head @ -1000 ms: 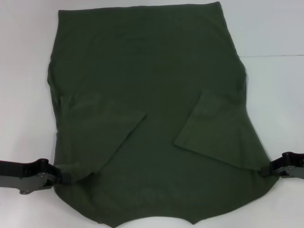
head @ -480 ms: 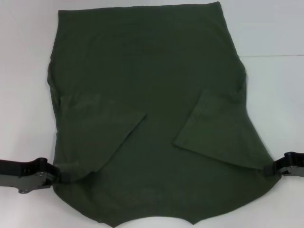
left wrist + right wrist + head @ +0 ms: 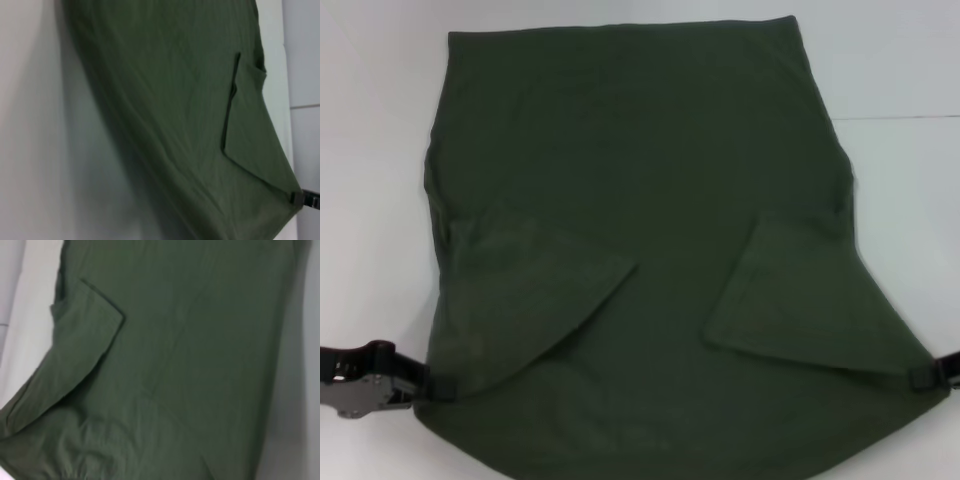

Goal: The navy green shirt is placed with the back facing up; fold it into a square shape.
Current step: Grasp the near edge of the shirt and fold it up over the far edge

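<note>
Left claw (image 3: 432, 384) and right claw (image 3: 926, 374) — each clamped on navy green shirt (image 3: 640, 200)

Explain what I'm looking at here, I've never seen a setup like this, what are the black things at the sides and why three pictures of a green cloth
It is a two-armed robot folding laundry. The head view looks down from the robot's head at a white table with a dark green shirt spread on it, both sleeves already folded inward. The black parts are its grippers: the left gripper and the right gripper each pinch a near corner of the shirt. The other two pictures come from cameras on each wrist and show the same shirt from the sides.
</note>
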`<state>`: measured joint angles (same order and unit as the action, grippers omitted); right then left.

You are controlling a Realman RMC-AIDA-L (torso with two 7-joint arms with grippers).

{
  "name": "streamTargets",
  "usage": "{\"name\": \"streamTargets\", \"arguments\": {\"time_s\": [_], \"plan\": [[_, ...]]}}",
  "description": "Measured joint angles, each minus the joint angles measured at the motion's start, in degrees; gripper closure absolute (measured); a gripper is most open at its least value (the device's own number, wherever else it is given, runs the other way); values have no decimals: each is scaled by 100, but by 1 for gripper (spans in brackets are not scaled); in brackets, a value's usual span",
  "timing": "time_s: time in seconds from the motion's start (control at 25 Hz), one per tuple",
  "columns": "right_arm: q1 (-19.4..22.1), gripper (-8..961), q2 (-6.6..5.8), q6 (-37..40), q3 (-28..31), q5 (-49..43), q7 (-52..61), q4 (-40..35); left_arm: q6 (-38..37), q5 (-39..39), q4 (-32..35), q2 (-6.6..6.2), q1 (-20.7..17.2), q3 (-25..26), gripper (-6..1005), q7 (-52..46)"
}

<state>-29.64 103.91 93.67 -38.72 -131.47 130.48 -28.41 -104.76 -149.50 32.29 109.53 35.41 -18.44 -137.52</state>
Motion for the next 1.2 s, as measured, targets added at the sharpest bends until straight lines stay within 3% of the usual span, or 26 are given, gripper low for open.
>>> {"name": "streamTargets", "arguments": {"time_s": [0.4, 0.64, 0.76, 1.2], "plan": [[515, 924, -59, 870, 582, -8, -340, -379, -946, -66, 210, -45, -146, 87, 971, 235], [178, 923, -212, 660, 1530, 17, -195, -422, -477, 72, 173, -287, 211, 850, 972, -16], [-98, 923, -248, 415, 1752, 32, -109, -432, -110, 370, 149, -382, 423, 978, 972, -142], [-1071, 924, 41, -1082, 1777, 96, -89, -334, 1869, 1148, -465, -258, 856, 918, 971, 160]]}}
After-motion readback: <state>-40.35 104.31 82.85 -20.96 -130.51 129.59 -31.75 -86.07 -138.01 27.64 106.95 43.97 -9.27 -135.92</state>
